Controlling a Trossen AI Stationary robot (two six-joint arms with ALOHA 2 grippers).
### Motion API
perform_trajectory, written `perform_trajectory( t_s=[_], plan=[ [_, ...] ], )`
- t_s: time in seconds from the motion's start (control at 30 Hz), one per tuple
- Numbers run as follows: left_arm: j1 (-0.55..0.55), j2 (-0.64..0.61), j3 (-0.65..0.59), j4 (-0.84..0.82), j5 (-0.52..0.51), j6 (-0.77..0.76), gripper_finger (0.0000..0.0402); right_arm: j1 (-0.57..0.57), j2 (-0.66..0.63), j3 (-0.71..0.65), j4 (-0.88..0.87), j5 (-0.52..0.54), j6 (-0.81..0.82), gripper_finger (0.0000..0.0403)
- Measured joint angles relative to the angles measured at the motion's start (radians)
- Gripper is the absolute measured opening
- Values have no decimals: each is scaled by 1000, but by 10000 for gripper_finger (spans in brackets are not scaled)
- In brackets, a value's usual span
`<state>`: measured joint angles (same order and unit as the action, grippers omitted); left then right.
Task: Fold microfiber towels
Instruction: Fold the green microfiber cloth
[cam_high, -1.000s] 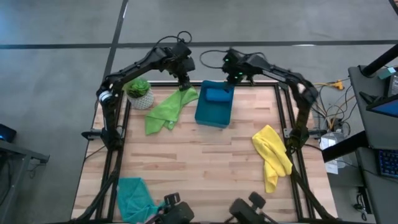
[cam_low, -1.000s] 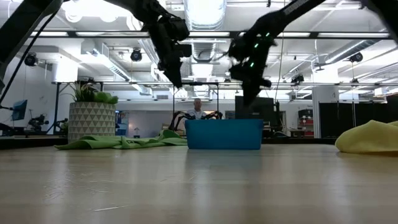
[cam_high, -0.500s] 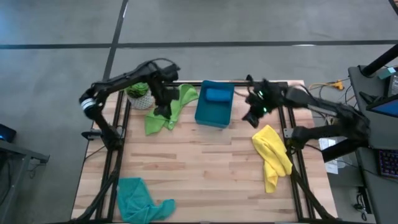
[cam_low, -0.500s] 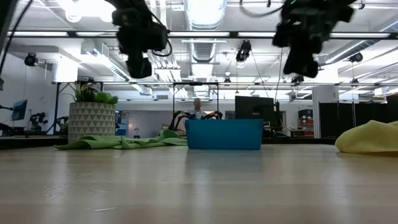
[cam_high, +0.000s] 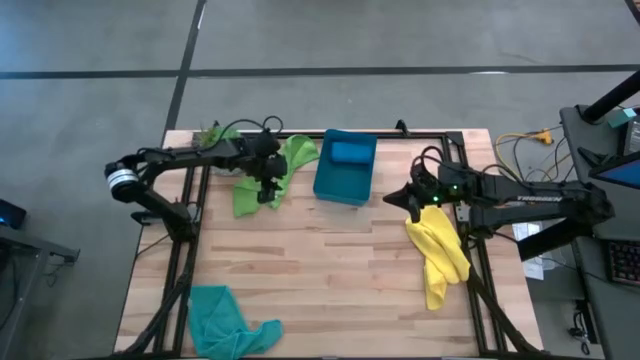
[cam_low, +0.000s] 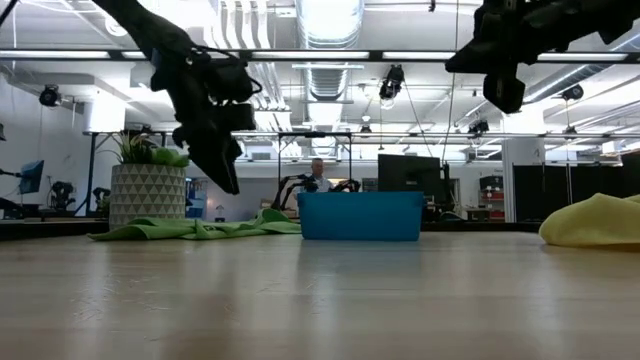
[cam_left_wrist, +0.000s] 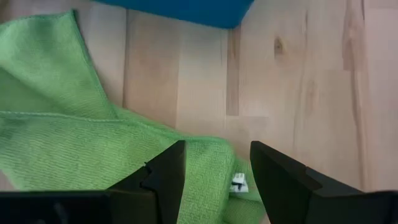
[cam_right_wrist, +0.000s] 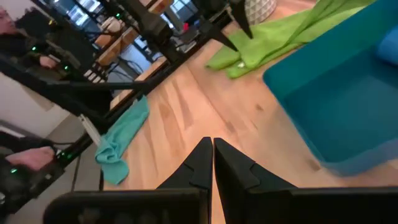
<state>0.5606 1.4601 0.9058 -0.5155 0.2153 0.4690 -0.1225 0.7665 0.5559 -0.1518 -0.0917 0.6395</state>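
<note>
Two end effectors above the counter (cam_high: 330, 250).
Left end effector (cam_high: 266, 189) open over lime green towel (cam_high: 262, 180); right end effector (cam_high: 411, 200) closed (empty) near yellow towel (cam_high: 440, 250).

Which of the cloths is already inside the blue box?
The blue towel, lying in the bin. The green, yellow and teal ones lie on the table.

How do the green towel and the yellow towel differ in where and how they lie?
The green towel lies spread at the table's far left beside the bin, with the open left tool over it. The yellow towel lies bunched at the right edge; the shut right tool hovers by its far end. Both are unfolded.
</note>
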Motion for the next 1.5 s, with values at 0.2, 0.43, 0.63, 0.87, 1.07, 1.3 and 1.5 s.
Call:
perform_trajectory(
  t_s=[0.2,0.43,0.63,0.87,1.07,1.3,1.5],
  plan=[
    [-3,8,-29,12,-13,-19,184,21,0,3,-2,0,-11,9],
    [-19,9,-63,41,-50,-19,197,20,2,3,1,12,-59,9],
    [-19,9,-94,95,-100,-36,196,20,2,3,0,15,-62,9],
    [-28,74,-97,96,-82,-75,196,20,3,4,1,19,-64,9],
    [-30,182,-29,65,-94,-147,187,20,4,4,5,42,-60,9],
    [-50,175,34,-10,-165,-158,54,20,4,4,8,41,-7,9],
    [-56,87,85,-62,-158,-202,14,20,4,4,10,41,-4,9]
  ],
)
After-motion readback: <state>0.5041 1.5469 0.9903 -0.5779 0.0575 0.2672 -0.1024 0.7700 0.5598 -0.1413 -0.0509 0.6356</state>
